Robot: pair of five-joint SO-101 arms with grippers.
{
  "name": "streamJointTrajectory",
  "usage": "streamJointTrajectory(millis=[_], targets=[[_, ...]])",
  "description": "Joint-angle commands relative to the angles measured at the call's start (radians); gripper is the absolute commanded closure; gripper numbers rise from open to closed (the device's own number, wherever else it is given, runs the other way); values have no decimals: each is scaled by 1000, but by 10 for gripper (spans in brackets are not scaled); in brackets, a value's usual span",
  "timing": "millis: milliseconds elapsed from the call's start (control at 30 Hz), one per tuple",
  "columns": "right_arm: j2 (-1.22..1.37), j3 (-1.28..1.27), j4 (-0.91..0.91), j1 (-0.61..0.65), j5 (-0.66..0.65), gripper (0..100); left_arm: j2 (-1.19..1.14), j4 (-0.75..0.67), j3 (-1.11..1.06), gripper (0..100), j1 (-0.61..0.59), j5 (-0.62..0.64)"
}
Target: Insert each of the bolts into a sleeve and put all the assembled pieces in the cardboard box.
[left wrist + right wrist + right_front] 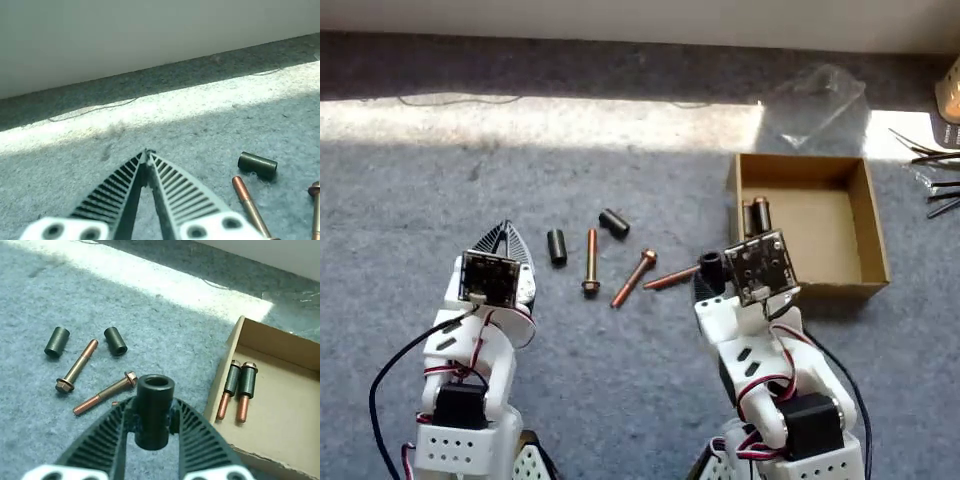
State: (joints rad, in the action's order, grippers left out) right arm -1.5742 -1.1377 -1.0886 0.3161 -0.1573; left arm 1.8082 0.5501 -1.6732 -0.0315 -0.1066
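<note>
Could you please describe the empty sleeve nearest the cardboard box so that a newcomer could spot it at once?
Find the cardboard box on the grey carpet; the right gripper sits just outside one wall. The sleeve is the dark tube clamped between its fingers, whereas the two loose sleeves lie on the carpet beside the bolts.

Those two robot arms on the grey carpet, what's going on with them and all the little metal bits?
They are pairing copper bolts with black sleeves. The right arm's tool grips one sleeve upright. The left arm's tool is shut and empty, near two loose sleeves. Three bolts lie loose on the carpet. Two assembled pieces already lie in the cardboard box.
</note>
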Motion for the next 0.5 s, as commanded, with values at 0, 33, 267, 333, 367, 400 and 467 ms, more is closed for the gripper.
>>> streamJointTrajectory(millis=[0, 33, 267, 333, 367, 400, 467], targets=[[-54, -15, 44, -74, 52, 995, 5, 21, -15, 993, 85, -20], [-70, -22, 56, -96, 57, 995, 5, 37, -13, 993, 96, -20], [-222, -153, 88, -128, 60, 995, 4, 77, -12, 992, 177, -115], [-266, -180, 88, -128, 60, 995, 4, 127, 12, 992, 209, -120], [-272, -188, 90, -128, 60, 995, 4, 157, 33, 992, 222, -120], [-265, -194, 96, -128, 60, 995, 4, 183, 53, 992, 231, -120], [-255, -209, 119, -128, 60, 995, 2, 221, 91, 992, 254, -120]])
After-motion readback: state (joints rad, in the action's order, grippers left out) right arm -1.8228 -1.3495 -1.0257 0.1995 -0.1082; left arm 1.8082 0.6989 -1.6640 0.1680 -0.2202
